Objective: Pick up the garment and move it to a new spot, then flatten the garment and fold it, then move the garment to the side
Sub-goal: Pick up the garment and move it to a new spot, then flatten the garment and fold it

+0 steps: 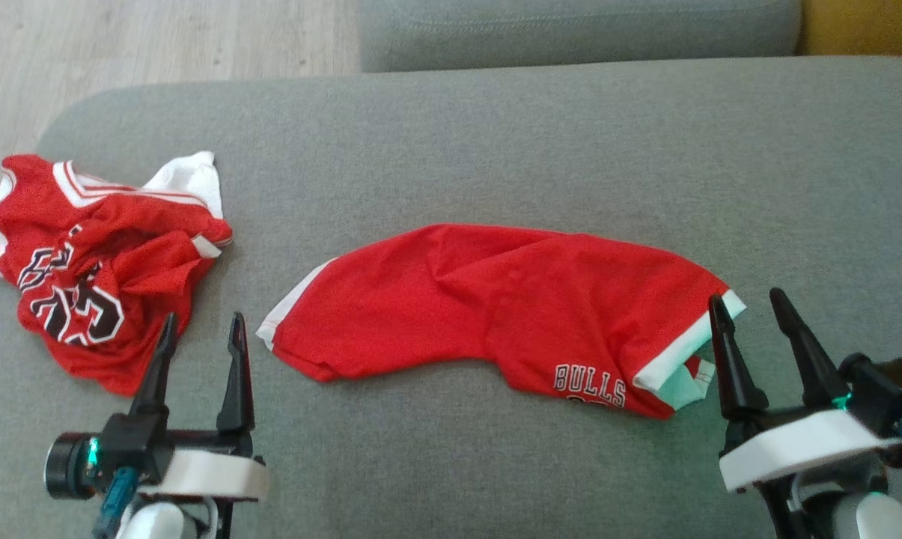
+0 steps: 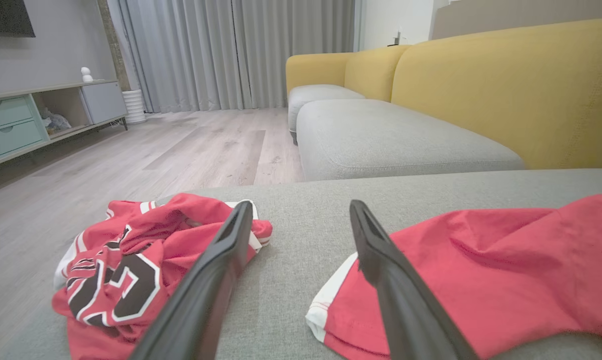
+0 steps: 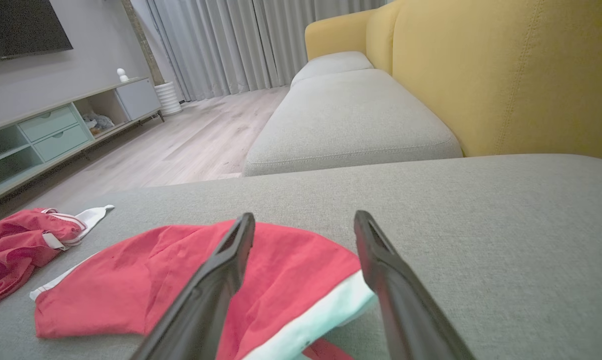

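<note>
A red garment (image 1: 495, 299) with white hems and BULLS lettering lies stretched across the middle of the grey seat cushion (image 1: 495, 135), doubled over lengthwise. My left gripper (image 1: 203, 322) hovers open just off its left hem, fingers empty. In the left wrist view the left gripper (image 2: 301, 205) points between that garment (image 2: 480, 265) and a crumpled jersey. My right gripper (image 1: 746, 298) stands open at the garment's right white-trimmed end. In the right wrist view the right gripper (image 3: 304, 216) has its fingers over the garment's (image 3: 131, 290) end, holding nothing.
A crumpled red jersey (image 1: 99, 269) with black-and-white lettering lies at the cushion's left edge, beside the wooden floor (image 1: 121, 45). A second grey cushion (image 1: 570, 30) and a yellow backrest (image 1: 870, 26) lie beyond. A media cabinet (image 2: 11, 125) stands across the room.
</note>
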